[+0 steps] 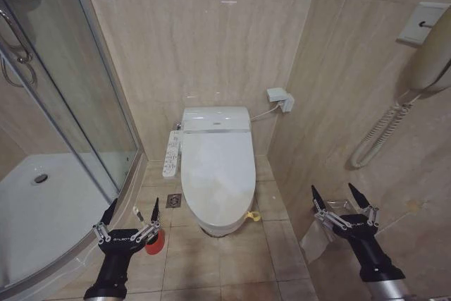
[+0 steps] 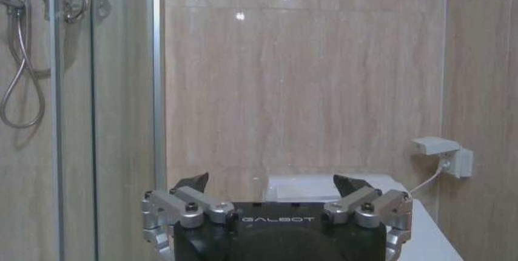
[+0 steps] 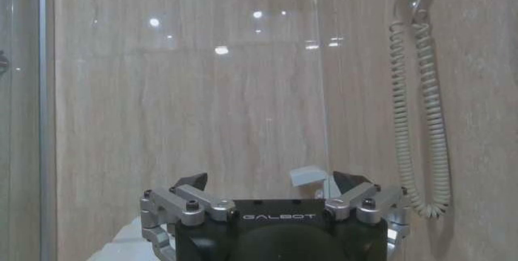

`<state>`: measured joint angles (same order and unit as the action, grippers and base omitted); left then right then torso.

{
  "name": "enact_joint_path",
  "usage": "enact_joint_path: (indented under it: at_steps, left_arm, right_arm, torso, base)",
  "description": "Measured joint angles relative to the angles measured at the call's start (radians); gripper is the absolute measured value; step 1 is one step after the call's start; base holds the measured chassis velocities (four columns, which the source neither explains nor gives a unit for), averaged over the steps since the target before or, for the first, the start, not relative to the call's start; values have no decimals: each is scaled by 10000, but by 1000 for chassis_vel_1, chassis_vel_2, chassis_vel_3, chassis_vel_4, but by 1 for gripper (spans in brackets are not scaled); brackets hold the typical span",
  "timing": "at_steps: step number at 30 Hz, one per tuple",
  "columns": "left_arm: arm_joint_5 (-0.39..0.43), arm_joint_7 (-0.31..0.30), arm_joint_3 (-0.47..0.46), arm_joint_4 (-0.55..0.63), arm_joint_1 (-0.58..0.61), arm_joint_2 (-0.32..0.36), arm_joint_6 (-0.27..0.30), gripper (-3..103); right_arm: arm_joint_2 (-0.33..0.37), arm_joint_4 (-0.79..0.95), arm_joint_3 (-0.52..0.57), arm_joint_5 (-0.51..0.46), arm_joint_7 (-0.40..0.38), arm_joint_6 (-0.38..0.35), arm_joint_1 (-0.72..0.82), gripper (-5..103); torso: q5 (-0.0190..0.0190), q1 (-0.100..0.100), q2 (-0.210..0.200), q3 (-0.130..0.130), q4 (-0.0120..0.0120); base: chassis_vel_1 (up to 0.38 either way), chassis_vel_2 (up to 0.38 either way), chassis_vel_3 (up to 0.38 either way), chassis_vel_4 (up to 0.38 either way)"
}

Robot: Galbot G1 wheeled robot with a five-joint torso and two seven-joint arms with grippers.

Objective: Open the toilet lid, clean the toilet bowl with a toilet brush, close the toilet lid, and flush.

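Note:
The toilet lid lies shut over the white toilet, with a small yellow strap at its front edge. The toilet bowl is hidden beneath it. On the floor to the toilet's left, the toilet brush stands in a red cup holder. My left gripper hangs open and empty just above and left of that holder. My right gripper is open and empty to the right of the toilet, near the side wall. The left wrist view shows the left gripper open, and the right wrist view shows the right gripper open.
A white control panel runs along the toilet's left side. The glass shower enclosure and its tray stand at the left. A floor drain lies beside the toilet. A wall socket and a wall phone with a coiled cord hang on the right.

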<state>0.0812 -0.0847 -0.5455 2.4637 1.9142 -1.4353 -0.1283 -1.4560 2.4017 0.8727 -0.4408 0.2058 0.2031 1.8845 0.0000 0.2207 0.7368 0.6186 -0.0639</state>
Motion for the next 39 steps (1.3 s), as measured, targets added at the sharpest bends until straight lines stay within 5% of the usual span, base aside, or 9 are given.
enact_joint_path:
  at_steps: [39]
  left_arm:
    - [0,0,0,0,0,0,0,100]
  right_arm:
    - [1,0,0,0,0,0,1,100]
  torso:
    - [1,-8,4,-3,-3]
  base:
    - [105,-109,-109,108]
